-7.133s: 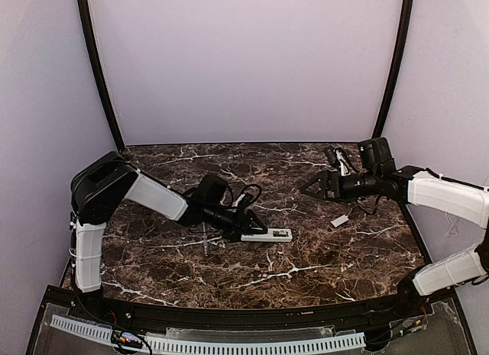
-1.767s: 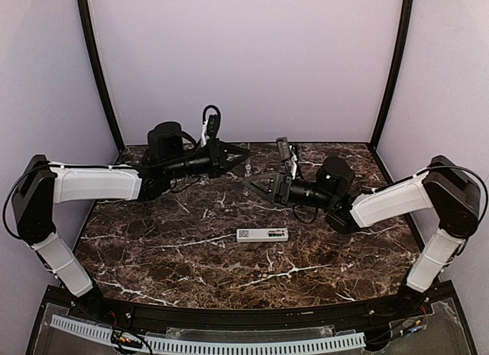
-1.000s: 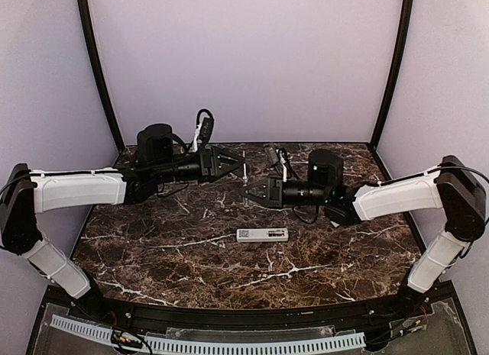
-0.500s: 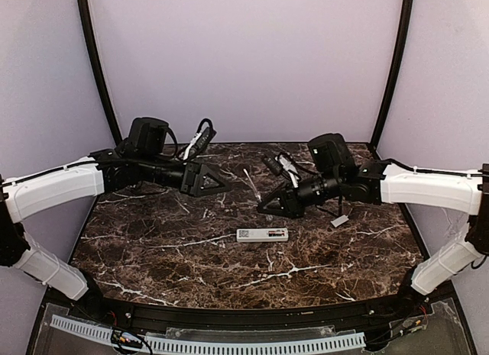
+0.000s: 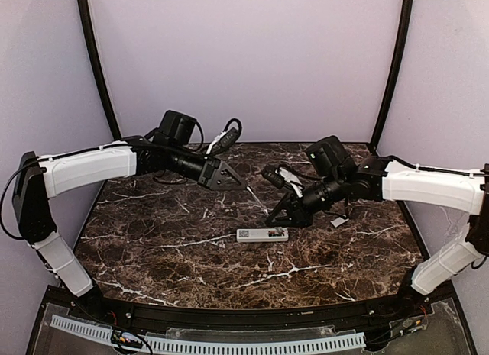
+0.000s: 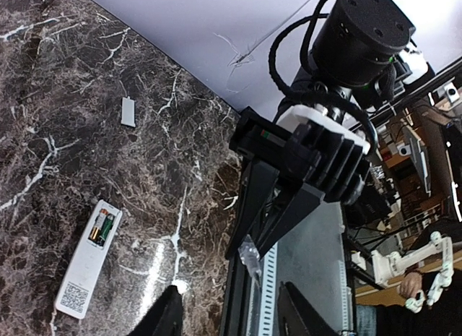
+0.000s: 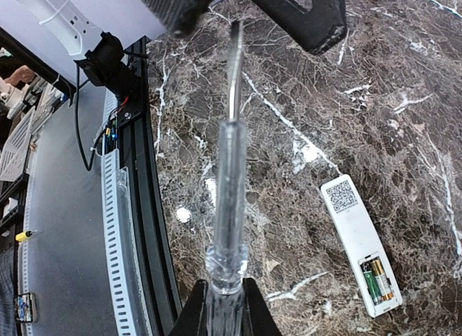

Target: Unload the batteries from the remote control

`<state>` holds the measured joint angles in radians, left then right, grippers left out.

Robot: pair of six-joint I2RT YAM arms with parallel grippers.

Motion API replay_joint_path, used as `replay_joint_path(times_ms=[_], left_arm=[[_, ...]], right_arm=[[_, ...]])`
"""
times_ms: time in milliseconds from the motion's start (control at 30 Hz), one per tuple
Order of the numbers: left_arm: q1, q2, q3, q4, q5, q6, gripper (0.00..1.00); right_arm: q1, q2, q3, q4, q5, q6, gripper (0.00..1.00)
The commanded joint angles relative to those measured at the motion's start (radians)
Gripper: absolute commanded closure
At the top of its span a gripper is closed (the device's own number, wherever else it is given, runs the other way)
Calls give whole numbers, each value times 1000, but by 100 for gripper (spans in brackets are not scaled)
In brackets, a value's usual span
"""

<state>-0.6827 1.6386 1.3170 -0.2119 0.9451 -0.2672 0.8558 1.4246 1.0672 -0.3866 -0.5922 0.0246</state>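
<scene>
The white remote control lies face down mid-table. Its battery bay is open, with two batteries inside; they also show in the left wrist view, batteries in the remote control. My right gripper hovers well above and right of the remote, shut on a clear stick-like tool. The tool's tip points at my left gripper, which is open with the tip between its fingers. In the top view the left gripper and right gripper face each other across the tool.
A small flat cover piece lies on the marble behind the right gripper, also seen as the cover piece. A black rail and a white slotted strip run along the near edge. Purple walls close in the back and sides.
The left arm has swung right and forward toward the centre. The right gripper has shifted slightly right and down with the tool, so the tool tip now reaches the left fingertips.
</scene>
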Motion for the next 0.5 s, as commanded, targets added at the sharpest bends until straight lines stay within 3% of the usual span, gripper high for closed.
replay_joint_path(times_ms=[0,467], left_arm=[[-8,23,39,-18,60,14,57],[-66,100,70,-22,68,1,65]], right_arm=[[8,-18,27,-18,29,-20,100],[20,-8,61,-58,147,-53,100]])
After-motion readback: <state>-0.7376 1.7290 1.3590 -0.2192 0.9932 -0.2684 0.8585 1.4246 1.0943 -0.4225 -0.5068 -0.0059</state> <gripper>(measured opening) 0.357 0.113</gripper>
